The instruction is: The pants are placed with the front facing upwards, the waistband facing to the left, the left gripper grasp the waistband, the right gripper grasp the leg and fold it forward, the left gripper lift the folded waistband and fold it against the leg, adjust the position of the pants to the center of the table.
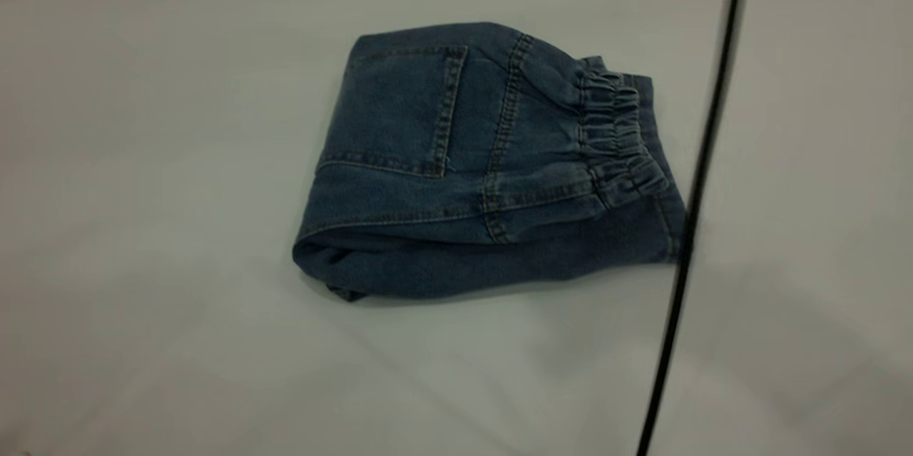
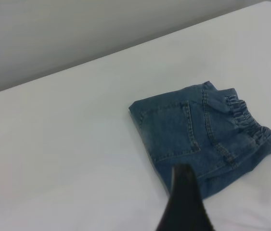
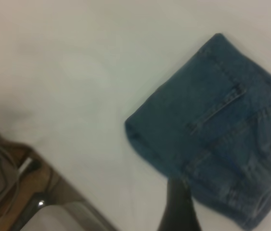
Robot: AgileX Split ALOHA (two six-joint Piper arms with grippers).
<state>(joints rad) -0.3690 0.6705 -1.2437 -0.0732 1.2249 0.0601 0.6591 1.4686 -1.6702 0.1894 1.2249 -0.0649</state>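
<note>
Two folds done | pants folded flat on desk, waistband toward right arm's side | both grippers lifted clear above, finger state cannot tell | remaining: nudge bundle to desk centre

Bare lab-like workstation: plain white table, grey wall behind.

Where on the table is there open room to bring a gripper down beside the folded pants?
Bare table spans everything left of the pants' folded edge, plus the near strip in front. It is tighter on the right: the waistband lies close to a thin black line crossing the exterior view.
</note>
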